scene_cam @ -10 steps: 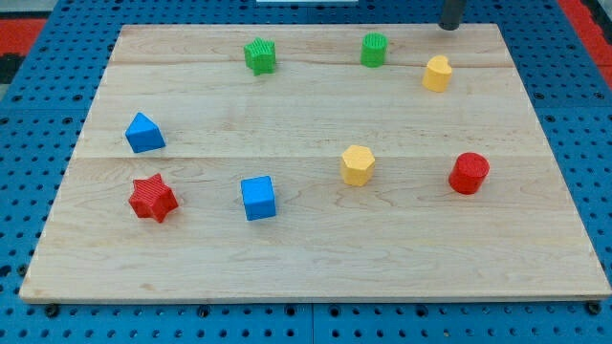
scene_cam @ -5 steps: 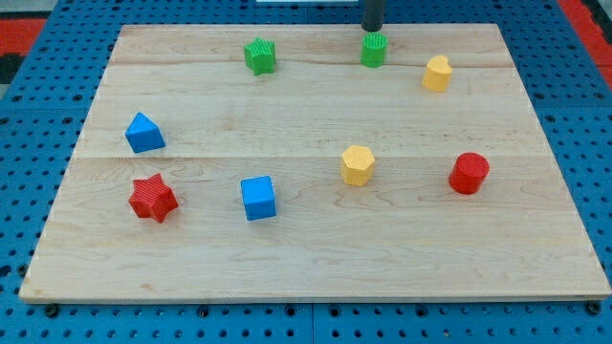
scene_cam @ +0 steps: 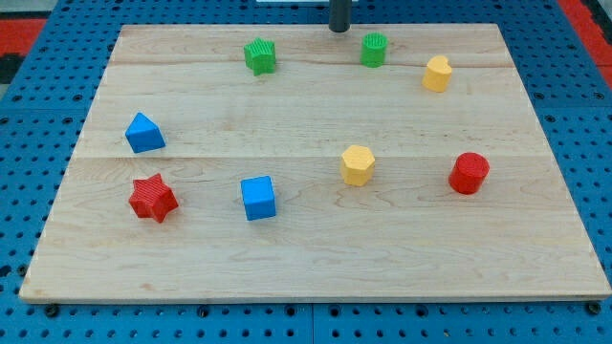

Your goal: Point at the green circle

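The green circle is a short green cylinder near the view's top edge of the wooden board, right of centre. My tip stands at the board's top edge, a short way to the left of the green circle and slightly above it, not touching it. Only the rod's lower end shows at the top of the view.
A green star lies left of my tip. A yellow heart is right of the green circle. Lower down are a blue triangle, a red star, a blue cube, a yellow hexagon and a red cylinder.
My tip has moved left along the board's top edge, from the top right, past just above the green circle, to its left. No block has moved.
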Robot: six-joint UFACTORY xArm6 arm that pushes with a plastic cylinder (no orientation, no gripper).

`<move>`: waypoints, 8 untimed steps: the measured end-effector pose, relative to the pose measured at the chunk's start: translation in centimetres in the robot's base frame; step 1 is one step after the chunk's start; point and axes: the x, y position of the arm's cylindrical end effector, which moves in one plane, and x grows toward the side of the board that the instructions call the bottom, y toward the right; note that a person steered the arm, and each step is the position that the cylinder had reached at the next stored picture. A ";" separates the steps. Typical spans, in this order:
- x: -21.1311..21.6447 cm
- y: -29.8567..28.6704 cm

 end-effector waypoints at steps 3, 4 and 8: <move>0.0 -4.1; 0.0 -4.1; 5.2 -4.3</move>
